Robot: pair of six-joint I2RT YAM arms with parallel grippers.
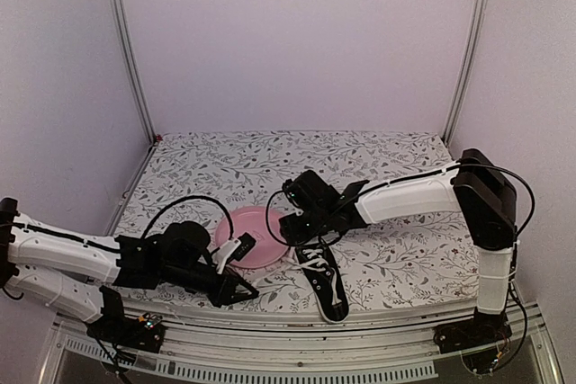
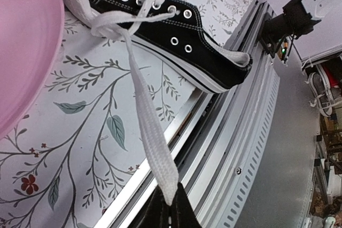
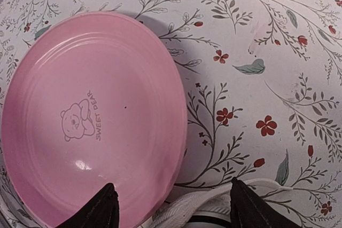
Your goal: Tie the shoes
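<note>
The black sneaker (image 1: 326,283) lies at the table's near edge, its white toe end by the pink plate (image 1: 255,233) and its heel toward the front rail. In the left wrist view the shoe (image 2: 176,30) is at the top, and a white lace (image 2: 144,105) runs taut from its eyelets down to my left gripper (image 2: 170,204), which is shut on the lace's end. My left gripper (image 1: 243,292) is left of the shoe, at the front edge. My right gripper (image 1: 297,229) is open over the toe end. In its wrist view it (image 3: 173,212) straddles the white toe rubber (image 3: 214,214).
The pink plate (image 3: 91,116) with a bear print lies just left of the toe. The flowered table cover (image 1: 378,258) ends at a metal front rail (image 2: 240,148) right under the left gripper. Frame posts stand at the back corners.
</note>
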